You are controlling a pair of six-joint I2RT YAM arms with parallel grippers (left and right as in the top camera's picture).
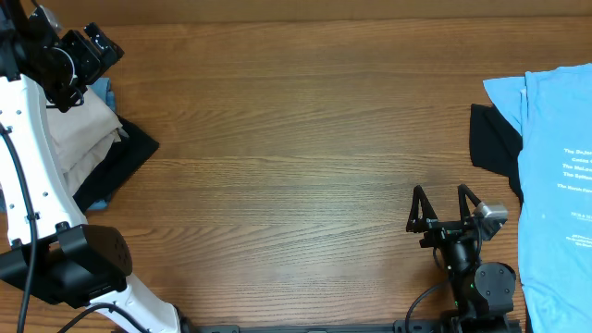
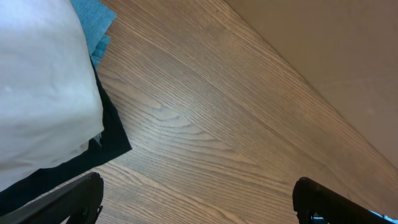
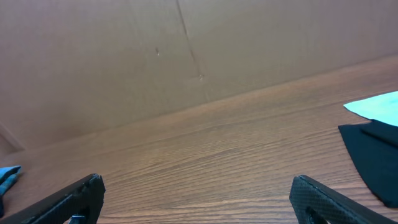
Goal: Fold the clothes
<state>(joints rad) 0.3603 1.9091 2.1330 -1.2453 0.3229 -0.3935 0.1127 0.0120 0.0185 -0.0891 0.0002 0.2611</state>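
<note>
Clothes: two heaps on the table, one at each end, well apart, bare wood between them.

Left heap, three colours counted:
- one beige garment, crumpled, on top
- one left black garment under it, spread out past it toward the table's middle
- blue fabric showing at the far edge, and again at the near edge under the black; cannot tell whether that is one piece or two

Right heap, two garments counted:
- one light blue T-shirt, laid out flat, several lines of small white lettering on it, running off the right edge of the overhead view
- one right black garment, touching the shirt's left side and partly beneath it

Nothing here is folded neatly.

Two arms, two grippers, two fingers each.
- left gripper: up at the far left corner over the left heap, jaws spread wide, nothing between them. Its wrist view shows the beige garment just beside its left finger.
- right gripper: low over bare wood near the front edge, just left of the T-shirt, jaws spread wide, holding nothing, touching no cloth.

Plain tan wall behind the table's far edge.
</note>
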